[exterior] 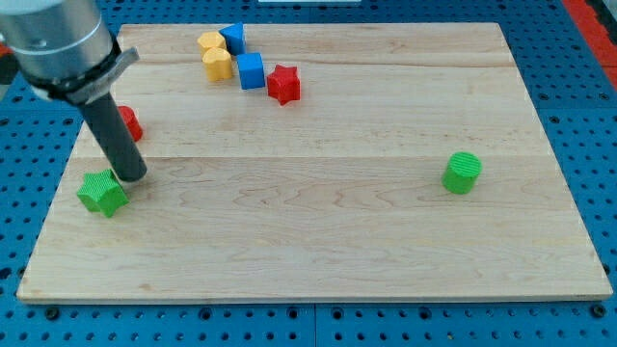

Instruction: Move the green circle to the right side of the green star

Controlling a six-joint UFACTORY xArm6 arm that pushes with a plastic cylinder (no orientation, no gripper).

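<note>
One green circle (pixel 463 173) sits near the board's right edge, well apart from the green star (pixel 102 193) by the left edge. My tip (pixel 133 177) grasps nothing, resting just beside the star's upper right. Red, blue and yellow blocks cluster along the top edge.

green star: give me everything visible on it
The green star is a small, chunky block with a ridged, matte surface, plastic by the look of it. It lies flat on the wooden board near the view's left edge, low in the view, whole and unobstructed. My tip sits right at its upper-right point, touching or nearly so; I cannot tell which. No other block touches it. The green circle lies far off toward the view's right.
</note>
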